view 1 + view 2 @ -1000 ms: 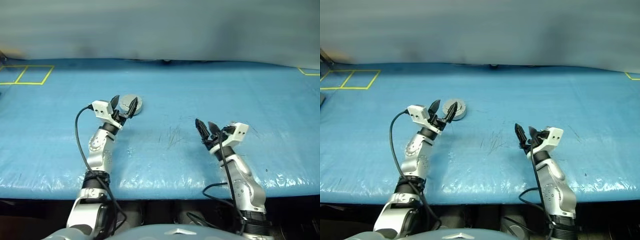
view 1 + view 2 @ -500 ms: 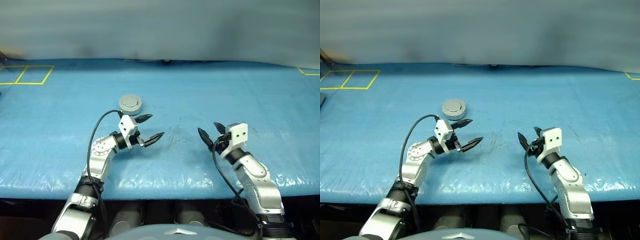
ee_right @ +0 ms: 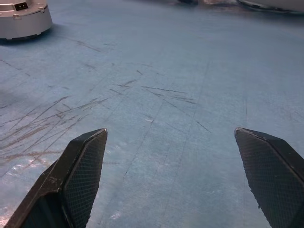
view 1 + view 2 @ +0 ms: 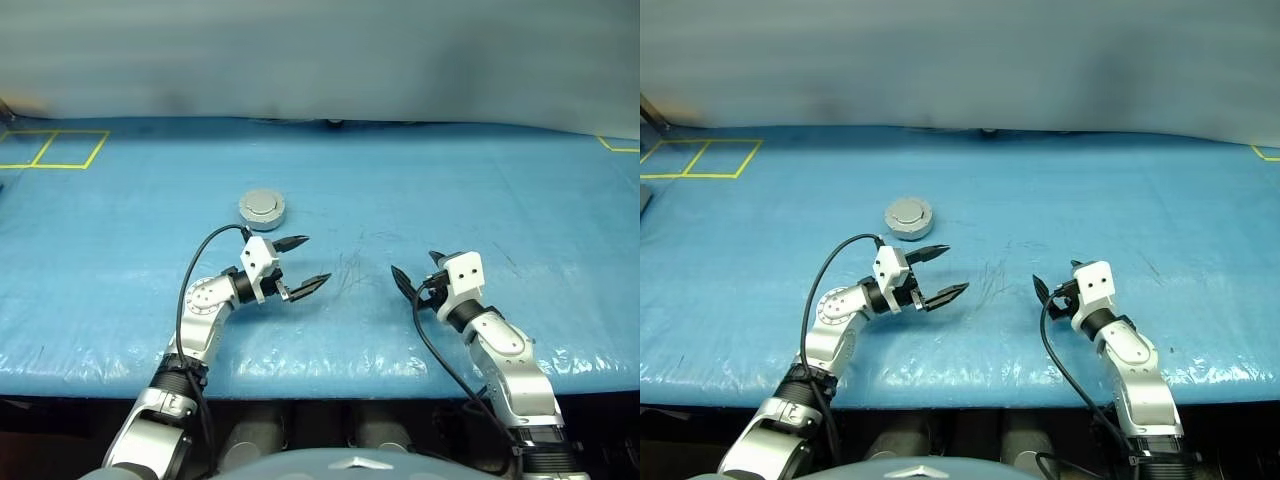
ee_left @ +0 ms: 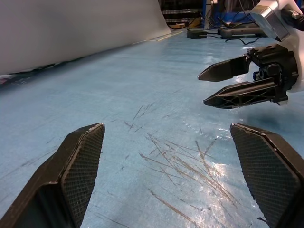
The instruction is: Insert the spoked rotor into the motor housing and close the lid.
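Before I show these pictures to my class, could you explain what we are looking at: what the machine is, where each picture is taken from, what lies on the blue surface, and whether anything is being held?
This is a humanoid robot with two arms, each ending in a gripper of two black fingers. Two pictures come from cameras in its head, looking down over the arms. The other two come from cameras on the wrists, looking out between each gripper's own fingers. On the blue table lies one round grey metal case, the motor housing with its lid closed. The left gripper sits nearer the robot than the housing, apart from it and pointing sideways. The right gripper is further right. Both are open and hold nothing.
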